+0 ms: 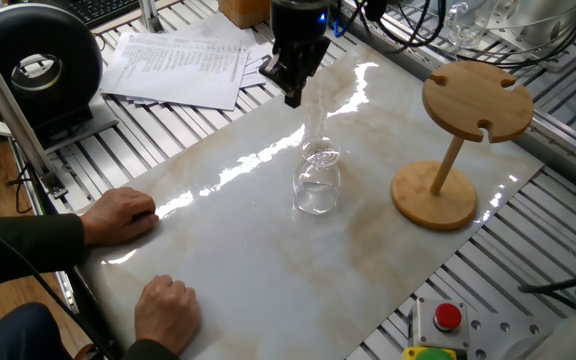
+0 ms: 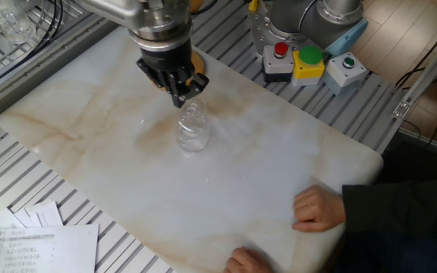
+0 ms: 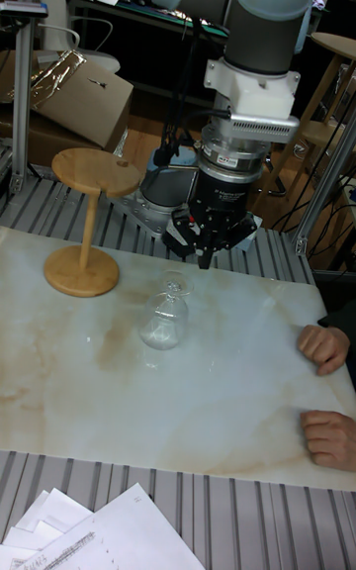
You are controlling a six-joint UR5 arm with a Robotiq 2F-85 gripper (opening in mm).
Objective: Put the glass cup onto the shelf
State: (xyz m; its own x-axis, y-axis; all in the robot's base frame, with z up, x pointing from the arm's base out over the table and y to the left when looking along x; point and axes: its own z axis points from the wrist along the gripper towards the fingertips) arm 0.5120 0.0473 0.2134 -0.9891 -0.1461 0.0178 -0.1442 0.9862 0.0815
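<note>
The glass cup point(image 1: 317, 183) point(image 2: 192, 130) point(image 3: 164, 317) was a small clear stemmed wine glass, standing upside down near the centre of the frame, bowl rim on the pale marbled counter point(image 1: 268, 260) and round foot uppermost. The shelf point(image 1: 465, 140) point(image 3: 89, 216) was a light bamboo stand at the right of one fixed view and the left of the tall view: a round disc top with cut slots, a thin post and a thick round base, upright, taller than the glass and apart from it
</note>
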